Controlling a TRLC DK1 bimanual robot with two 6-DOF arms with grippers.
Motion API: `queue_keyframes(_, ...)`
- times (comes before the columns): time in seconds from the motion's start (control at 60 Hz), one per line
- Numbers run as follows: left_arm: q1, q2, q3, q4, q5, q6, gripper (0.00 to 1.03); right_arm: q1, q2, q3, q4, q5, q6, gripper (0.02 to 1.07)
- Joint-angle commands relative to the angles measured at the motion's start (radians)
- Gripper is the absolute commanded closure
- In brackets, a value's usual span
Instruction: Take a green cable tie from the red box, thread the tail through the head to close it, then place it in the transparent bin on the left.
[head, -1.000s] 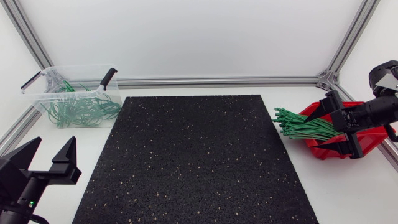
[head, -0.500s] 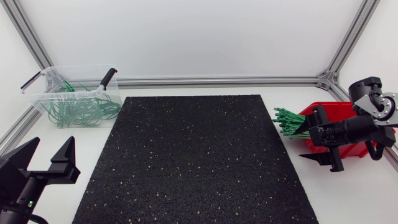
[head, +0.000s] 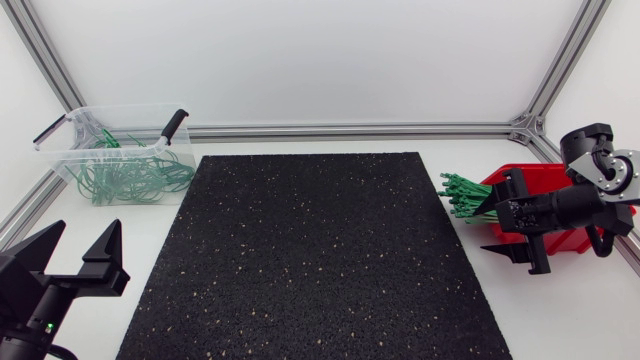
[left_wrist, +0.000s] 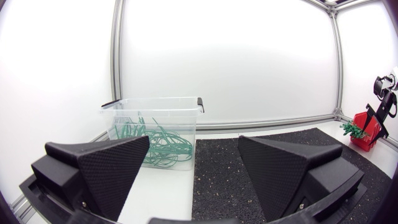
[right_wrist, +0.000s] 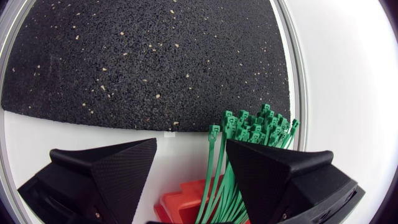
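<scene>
Here, my right claw (right_wrist: 191, 149) hovered spread and empty over the ties (right_wrist: 249, 134) fanning from the box (head: 545, 178), seemingly to single one out, while my left claw (head: 88, 228), likewise agape, rested unneeded beside the mat (head: 320, 250).

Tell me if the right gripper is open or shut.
Open: the right gripper has its fingers wide apart over the cable ties, clamping none.

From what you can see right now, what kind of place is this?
Most likely a robot test cell in a lab: a white table enclosed by an aluminium frame, a black speckled mat, and a red box of green cable ties opposite a transparent bin.
</scene>
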Motion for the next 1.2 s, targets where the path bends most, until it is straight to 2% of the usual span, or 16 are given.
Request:
queue_keyframes(0.0,0.006,-0.001,-0.038,-0.030,0.005,-0.015,0.04,-0.012,0.020,-0.023,0.004,0.007,0.011,0.25)
queue_keyframes(0.25,0.007,-0.001,-0.038,-0.030,0.005,-0.015,0.04,-0.024,0.046,-0.034,0.021,0.012,0.008,0.25)
queue_keyframes(0.333,0.007,-0.001,-0.038,-0.030,0.005,-0.015,0.04,-0.027,0.048,-0.039,0.021,0.012,0.003,0.32)
queue_keyframes(0.633,0.006,0.001,-0.038,-0.030,0.007,-0.015,0.04,-0.030,0.089,-0.029,0.070,0.037,0.006,0.32)
queue_keyframes(0.717,0.006,0.001,-0.038,-0.030,0.007,-0.015,0.04,-0.032,0.086,-0.031,0.081,0.038,0.006,0.44)
queue_keyframes(0.95,0.003,0.002,-0.038,-0.030,0.007,-0.015,0.04,-0.040,0.066,-0.052,0.148,0.047,0.008,1.01)
queue_keyframes(1.183,0.003,0.004,-0.038,-0.030,0.008,-0.015,0.04,-0.049,0.034,-0.078,0.188,0.056,0.006,1.01)
